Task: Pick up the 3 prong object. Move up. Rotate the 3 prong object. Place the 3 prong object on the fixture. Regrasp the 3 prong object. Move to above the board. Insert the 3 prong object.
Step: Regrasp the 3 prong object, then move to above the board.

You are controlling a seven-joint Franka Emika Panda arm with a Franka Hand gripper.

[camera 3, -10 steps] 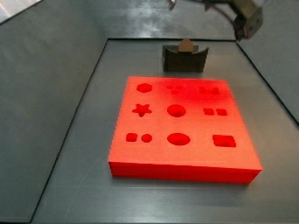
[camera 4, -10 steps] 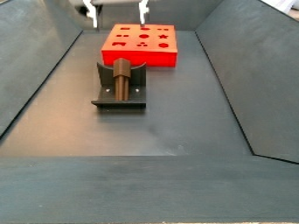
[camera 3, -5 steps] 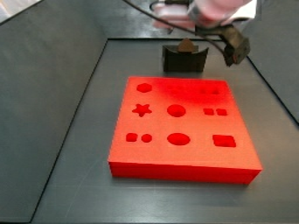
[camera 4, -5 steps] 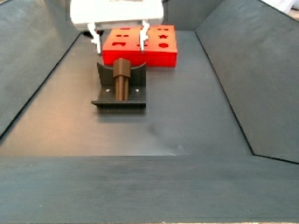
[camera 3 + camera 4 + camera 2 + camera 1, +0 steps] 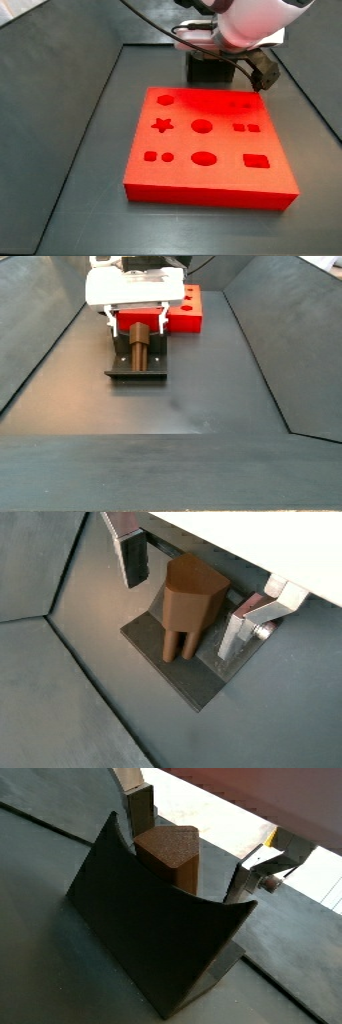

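The 3 prong object point(image 5: 191, 602) is a brown block lying in the fixture point(image 5: 174, 677), prongs toward the base plate. It also shows in a wrist view point(image 5: 171, 856) and a side view point(image 5: 139, 351). My gripper point(image 5: 187, 592) is open and straddles the piece. Its fingers point(image 5: 132, 557) stand on either side with gaps to the wood. In a side view the gripper point(image 5: 138, 318) sits low over the fixture point(image 5: 138, 371). In a side view the gripper point(image 5: 221, 62) hides the piece and the top of the fixture point(image 5: 203, 70). The red board point(image 5: 211, 145) lies beside the fixture.
Grey sloped walls point(image 5: 40, 356) enclose the dark floor point(image 5: 187, 406). The board point(image 5: 191, 311) is partly hidden behind the gripper. The arm's cables point(image 5: 154, 20) hang above the fixture.
The gripper has come down to the fixture. Its open fingers now stand around the brown piece.
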